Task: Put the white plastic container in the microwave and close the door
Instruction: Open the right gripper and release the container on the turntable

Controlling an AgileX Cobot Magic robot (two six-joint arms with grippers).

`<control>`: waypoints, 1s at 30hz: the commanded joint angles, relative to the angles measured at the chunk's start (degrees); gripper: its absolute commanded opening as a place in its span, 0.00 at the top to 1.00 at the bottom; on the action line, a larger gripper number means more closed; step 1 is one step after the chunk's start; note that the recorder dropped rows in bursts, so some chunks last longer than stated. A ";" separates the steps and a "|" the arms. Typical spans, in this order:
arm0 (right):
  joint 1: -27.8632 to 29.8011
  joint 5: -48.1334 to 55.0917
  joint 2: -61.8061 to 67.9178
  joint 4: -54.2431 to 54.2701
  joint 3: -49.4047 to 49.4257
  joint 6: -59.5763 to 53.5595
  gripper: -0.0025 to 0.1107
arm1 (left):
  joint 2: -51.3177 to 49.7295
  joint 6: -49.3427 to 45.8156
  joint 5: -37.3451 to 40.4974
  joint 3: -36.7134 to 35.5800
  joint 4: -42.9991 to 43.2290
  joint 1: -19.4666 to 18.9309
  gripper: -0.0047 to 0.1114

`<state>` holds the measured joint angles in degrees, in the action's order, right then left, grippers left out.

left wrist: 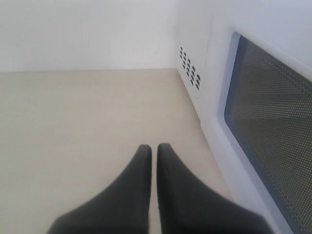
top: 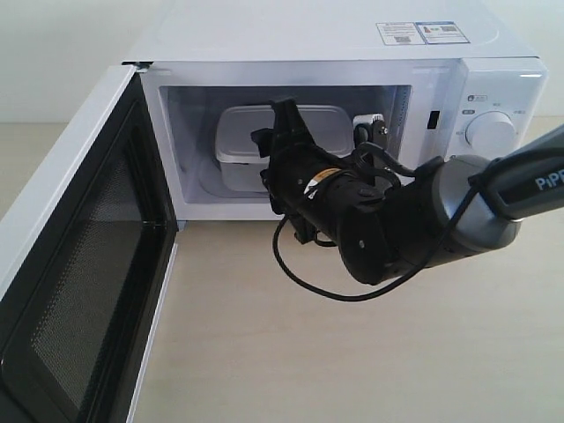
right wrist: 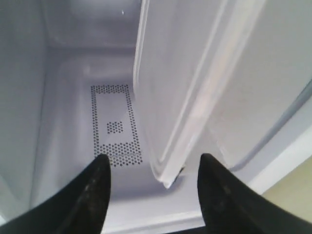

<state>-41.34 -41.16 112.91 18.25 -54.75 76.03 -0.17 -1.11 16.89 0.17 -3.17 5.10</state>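
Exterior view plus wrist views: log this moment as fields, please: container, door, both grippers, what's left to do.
white plastic container: inside the microwave
door: swung wide open
right gripper: open, astride the container's edge, not clamping
left gripper: shut, empty, above the table beside the door
remaining: withdraw right gripper, close door

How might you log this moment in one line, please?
container inside microwave | right claw open | left claw shut | door open

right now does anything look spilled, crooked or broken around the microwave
Nothing stands out. The white plastic container sits level inside the microwave with its lid on, no spill or damage. The door is wide open, and the right gripper has its jaws open at the container's edge.
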 commanded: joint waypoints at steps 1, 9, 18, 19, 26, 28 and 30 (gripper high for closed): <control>0.16 0.39 -0.25 -3.54 0.73 0.09 0.51 | 0.17 0.61 -0.07 -0.17 -0.22 0.16 0.92; 0.08 0.03 -0.38 -7.71 2.29 2.84 0.51 | 0.17 0.61 -0.07 -0.17 -0.22 0.16 0.92; 0.08 -0.39 -0.38 -18.84 2.29 2.52 0.51 | 0.17 0.61 -0.07 -0.17 -0.22 0.16 0.92; 0.08 -0.39 -0.38 -20.84 2.29 2.89 0.51 | 0.17 0.61 -0.07 -0.17 -0.22 0.16 0.92; 0.08 -0.42 -0.46 -32.44 2.29 5.96 0.51 | 0.17 0.61 -0.07 -0.17 -0.22 0.16 0.92; 0.08 -0.42 -0.72 -32.58 2.29 6.46 0.51 | 0.17 0.61 -0.07 -0.17 -0.22 0.16 0.92; 0.08 -0.17 -2.74 -31.38 3.98 5.78 0.52 | 0.17 0.61 -0.07 -0.17 -0.22 0.16 0.92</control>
<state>-41.34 -41.31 112.40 -13.29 -52.21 82.59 -0.17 -1.11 16.89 0.17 -3.17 5.10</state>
